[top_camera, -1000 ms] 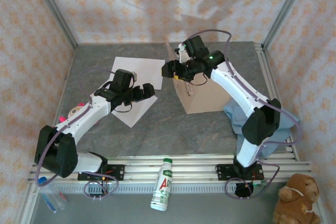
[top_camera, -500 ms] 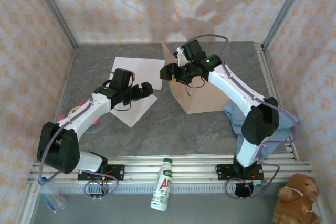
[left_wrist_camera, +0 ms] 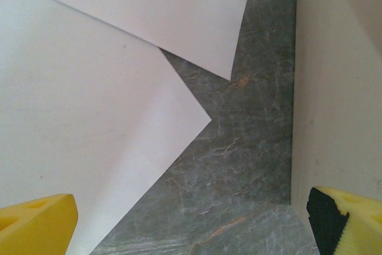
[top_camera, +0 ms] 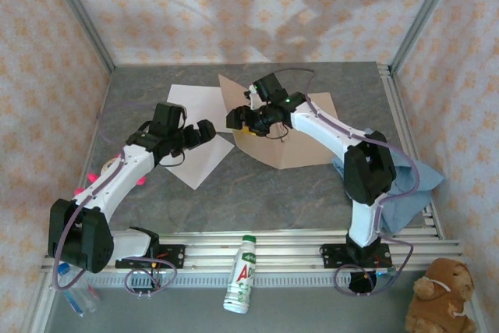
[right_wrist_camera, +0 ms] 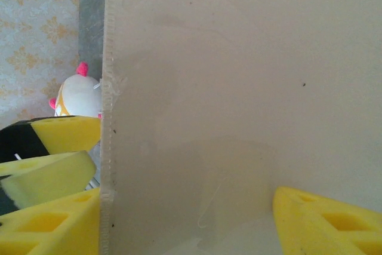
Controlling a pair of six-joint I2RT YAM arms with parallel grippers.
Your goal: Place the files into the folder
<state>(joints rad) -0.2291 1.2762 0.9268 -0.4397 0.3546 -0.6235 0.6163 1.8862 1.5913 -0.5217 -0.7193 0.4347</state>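
Folder (top_camera: 312,150) cover swings further left, propped up by the right tool (top_camera: 240,120), its jaws apart, not pinching. Left tool (top_camera: 206,129) hangs wide open beside the files (top_camera: 195,165); the pocket isn't ready for loading yet.

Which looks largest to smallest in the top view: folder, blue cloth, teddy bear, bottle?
1. folder, half open.
2. blue cloth, partly under the right arm, so possibly bigger.
3. teddy bear, cropped by the frame edge.
4. bottle, clearly smallest.
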